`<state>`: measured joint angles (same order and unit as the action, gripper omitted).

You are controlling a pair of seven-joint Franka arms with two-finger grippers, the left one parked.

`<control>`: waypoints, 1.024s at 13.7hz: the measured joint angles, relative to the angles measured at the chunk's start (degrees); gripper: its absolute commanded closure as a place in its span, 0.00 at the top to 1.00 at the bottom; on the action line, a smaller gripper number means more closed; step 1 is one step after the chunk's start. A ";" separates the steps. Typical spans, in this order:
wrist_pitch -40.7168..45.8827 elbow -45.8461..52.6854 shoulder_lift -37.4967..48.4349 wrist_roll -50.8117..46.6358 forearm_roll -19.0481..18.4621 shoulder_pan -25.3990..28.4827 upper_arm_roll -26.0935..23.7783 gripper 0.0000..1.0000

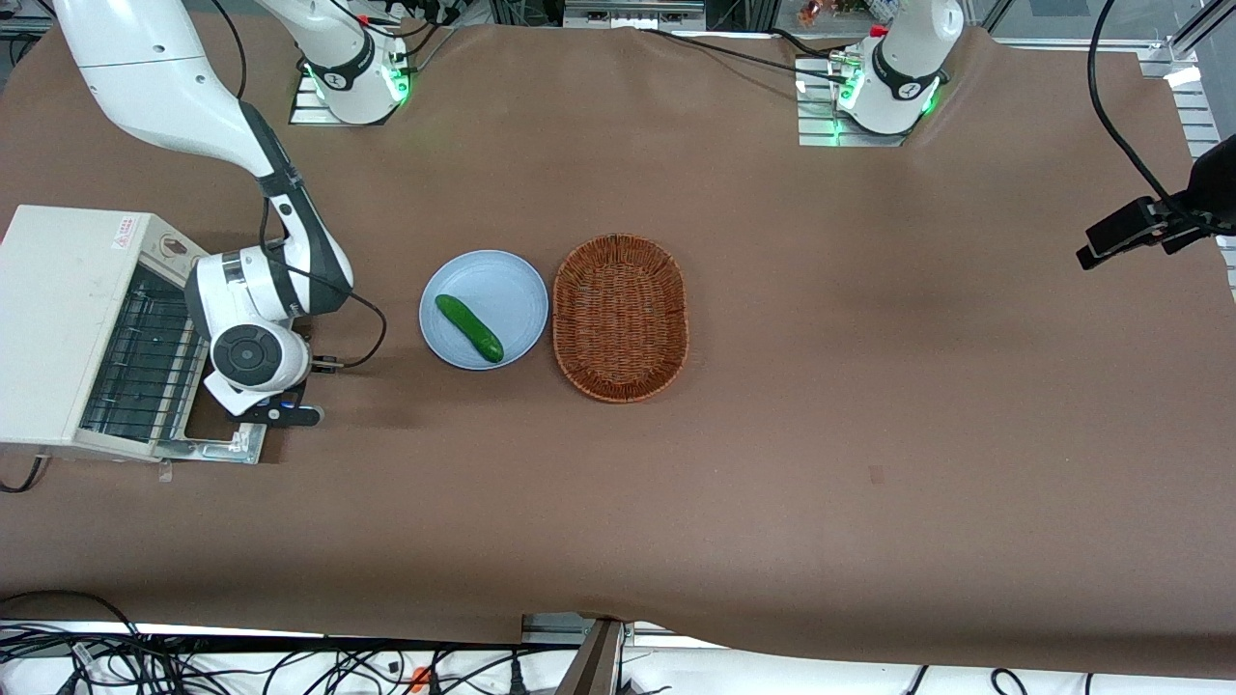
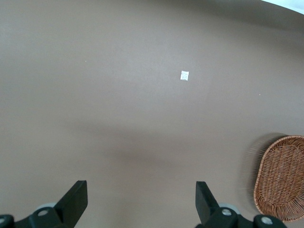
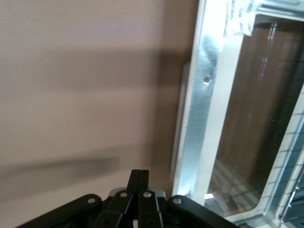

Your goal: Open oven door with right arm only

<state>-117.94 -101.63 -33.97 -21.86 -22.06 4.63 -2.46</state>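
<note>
Claw [image 3: 139, 176] pinched beside flat-open oven door [image 3: 202, 95].

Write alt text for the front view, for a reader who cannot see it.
The oven door of a cream toaster oven lies folded down flat, wire rack exposed, with the right arm over it and its shut gripper at the door's outer edge. Toward the table's middle sit a blue plate holding a cucumber and beside it a wicker basket.

Right arm [image 1: 183, 106]: white, dark grey joint bands, reaching down from its base with elbow bent, round black-capped wrist facing up. Gripper [image 1: 280, 413]: black, two-finger, low at the wrist's near side, fingers [image 3: 139, 183] pressed together, holding nothing.
</note>
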 measured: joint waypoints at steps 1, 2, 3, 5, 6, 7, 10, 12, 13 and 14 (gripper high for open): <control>1.37 1.06 0.49 0.48 0.24 0.01 -0.41 0.54; 3.54 2.73 1.17 2.06 0.53 0.01 -0.63 0.84; 6.26 4.91 2.12 4.65 1.57 -0.01 -0.67 0.97; 12.99 9.83 4.60 10.53 8.32 -0.41 -0.46 0.99; 16.98 12.37 6.20 13.42 13.81 -1.02 0.02 0.99; 21.03 14.66 7.91 16.07 18.93 -1.79 0.96 1.00; 28.60 18.00 13.44 23.51 25.63 -3.97 4.04 1.00; 31.81 18.29 16.94 28.92 25.79 -4.12 6.13 1.00; 33.58 18.36 18.70 31.42 25.75 -4.20 7.37 1.00; 34.80 18.34 20.47 33.06 25.74 -4.39 8.32 1.00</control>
<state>-83.14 -83.29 -13.50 11.19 3.68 0.24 5.86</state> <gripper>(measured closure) 0.000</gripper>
